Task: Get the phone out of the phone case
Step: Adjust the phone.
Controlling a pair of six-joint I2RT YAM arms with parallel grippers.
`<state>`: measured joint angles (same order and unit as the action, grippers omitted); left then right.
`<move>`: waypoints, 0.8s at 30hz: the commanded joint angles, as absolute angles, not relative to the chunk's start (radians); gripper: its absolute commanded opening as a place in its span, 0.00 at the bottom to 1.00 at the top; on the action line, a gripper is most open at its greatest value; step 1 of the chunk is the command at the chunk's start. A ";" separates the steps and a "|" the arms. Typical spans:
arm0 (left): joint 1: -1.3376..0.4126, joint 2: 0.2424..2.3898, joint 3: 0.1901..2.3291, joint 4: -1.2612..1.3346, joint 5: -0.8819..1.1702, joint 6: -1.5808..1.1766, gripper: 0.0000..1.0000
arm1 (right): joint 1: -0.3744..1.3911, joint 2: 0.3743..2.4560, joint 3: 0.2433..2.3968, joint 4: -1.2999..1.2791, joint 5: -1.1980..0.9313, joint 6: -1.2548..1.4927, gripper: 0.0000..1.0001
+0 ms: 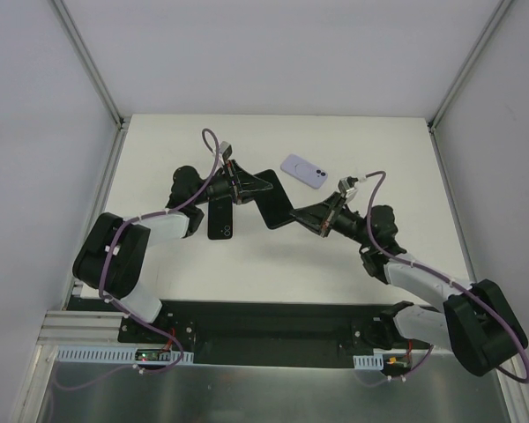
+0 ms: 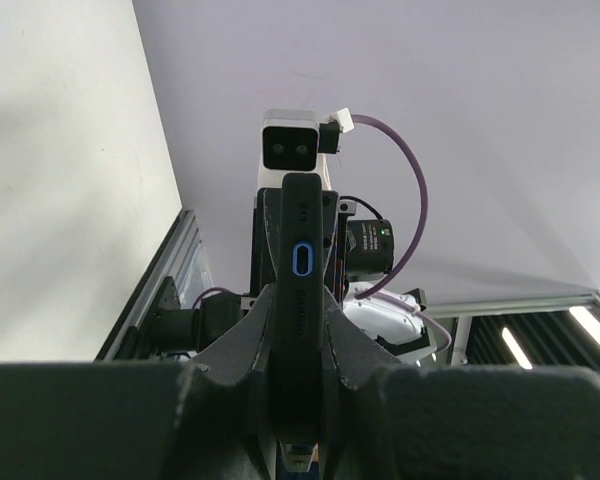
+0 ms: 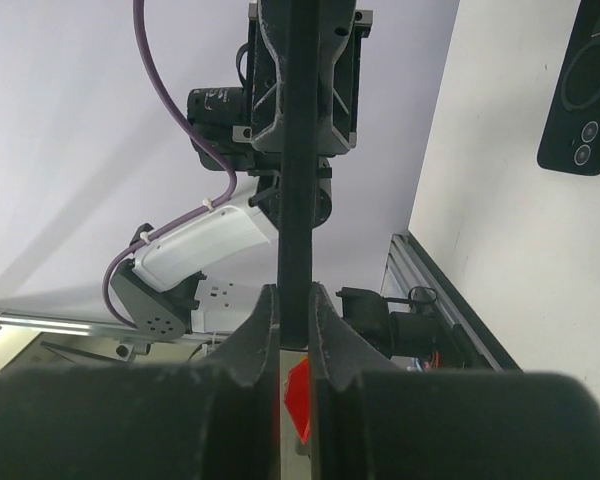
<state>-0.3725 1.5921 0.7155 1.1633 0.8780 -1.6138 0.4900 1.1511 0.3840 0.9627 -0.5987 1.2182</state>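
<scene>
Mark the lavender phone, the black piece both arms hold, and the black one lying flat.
lavender phone (image 1: 302, 170), top view, its middle.
held black piece (image 1: 273, 201), top view, its bare middle.
flat black piece (image 3: 583, 85), right wrist view, inside its ring.

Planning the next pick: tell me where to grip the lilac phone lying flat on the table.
Take the lilac rounded-rectangle phone across its two long edges near mid-length, coming straight down from above. It lies flat on the white table, so only thin sides are exposed. Its long axis runs diagonally, so the grip should probably be turned to match.
</scene>
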 commanded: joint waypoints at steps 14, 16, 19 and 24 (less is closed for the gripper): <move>-0.354 1.448 0.747 1.375 0.848 -1.818 0.00 | 0.538 1.443 0.501 1.531 -0.776 1.293 0.01; -0.354 1.422 0.756 1.300 0.857 -1.775 0.00 | 0.534 1.460 0.523 1.525 -0.793 1.296 0.02; -0.354 1.327 0.791 1.024 0.877 -1.622 0.00 | 0.526 1.448 0.534 1.361 -0.784 1.244 0.42; -0.353 1.224 0.917 0.453 0.850 -1.309 0.00 | 0.625 1.151 0.743 0.043 -0.442 0.524 0.61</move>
